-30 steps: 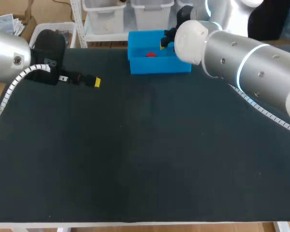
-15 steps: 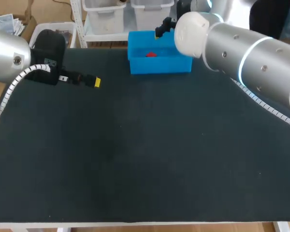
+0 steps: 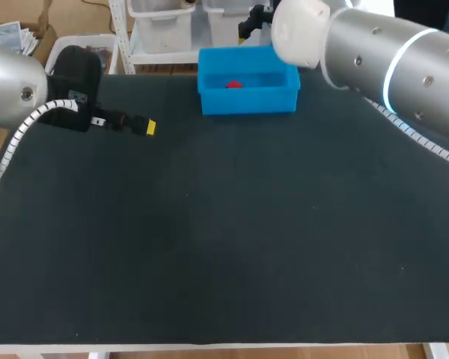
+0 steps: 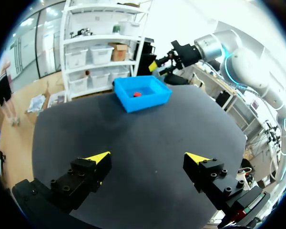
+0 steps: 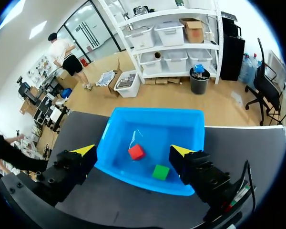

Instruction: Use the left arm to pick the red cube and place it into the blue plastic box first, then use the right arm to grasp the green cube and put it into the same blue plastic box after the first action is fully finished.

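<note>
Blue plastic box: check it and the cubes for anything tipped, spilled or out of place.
Nothing stands out. The blue plastic box sits upright and level on the table, with no damage showing. The red cube and the green cube both lie flat on its floor, apart from each other. Nothing has spilled outside it.

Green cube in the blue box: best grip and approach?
Come from straight above, fingers on two opposite side faces of the green cube. The walls of the blue plastic box block sideways approach, and the red cube lies apart, likely leaving room.
</note>
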Controlling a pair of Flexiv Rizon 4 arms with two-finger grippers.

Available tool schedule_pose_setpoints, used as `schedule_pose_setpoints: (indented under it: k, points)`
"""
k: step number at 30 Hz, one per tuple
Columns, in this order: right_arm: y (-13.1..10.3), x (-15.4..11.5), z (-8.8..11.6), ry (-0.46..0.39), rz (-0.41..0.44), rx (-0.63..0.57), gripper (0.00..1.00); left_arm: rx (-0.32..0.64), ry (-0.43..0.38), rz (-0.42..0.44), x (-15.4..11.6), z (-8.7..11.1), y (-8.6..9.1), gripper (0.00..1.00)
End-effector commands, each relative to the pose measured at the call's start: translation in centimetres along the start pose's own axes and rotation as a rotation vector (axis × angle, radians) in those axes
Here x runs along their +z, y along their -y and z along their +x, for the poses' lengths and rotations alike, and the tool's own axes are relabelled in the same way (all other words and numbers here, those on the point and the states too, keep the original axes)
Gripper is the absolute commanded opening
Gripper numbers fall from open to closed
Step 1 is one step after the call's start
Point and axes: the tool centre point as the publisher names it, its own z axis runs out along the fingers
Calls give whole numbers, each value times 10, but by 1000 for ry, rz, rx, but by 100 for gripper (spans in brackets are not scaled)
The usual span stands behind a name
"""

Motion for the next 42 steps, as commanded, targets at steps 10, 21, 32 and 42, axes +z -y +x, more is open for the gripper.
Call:
schedule_pose_setpoints:
  k: [10,21,32,42]
  points:
    - [14,-101,78,102,24,29,100,2,3,8,0,1,-2,100]
    - [32,-133,128,115,-20,-10,100,2,3,8,0,1,-2,100]
    - [41,-143,160,123,4,-105,100,2,3,8,0,1,-2,100]
    - [52,-136,182,115,13,-108,100,2,3,8,0,1,-2,100]
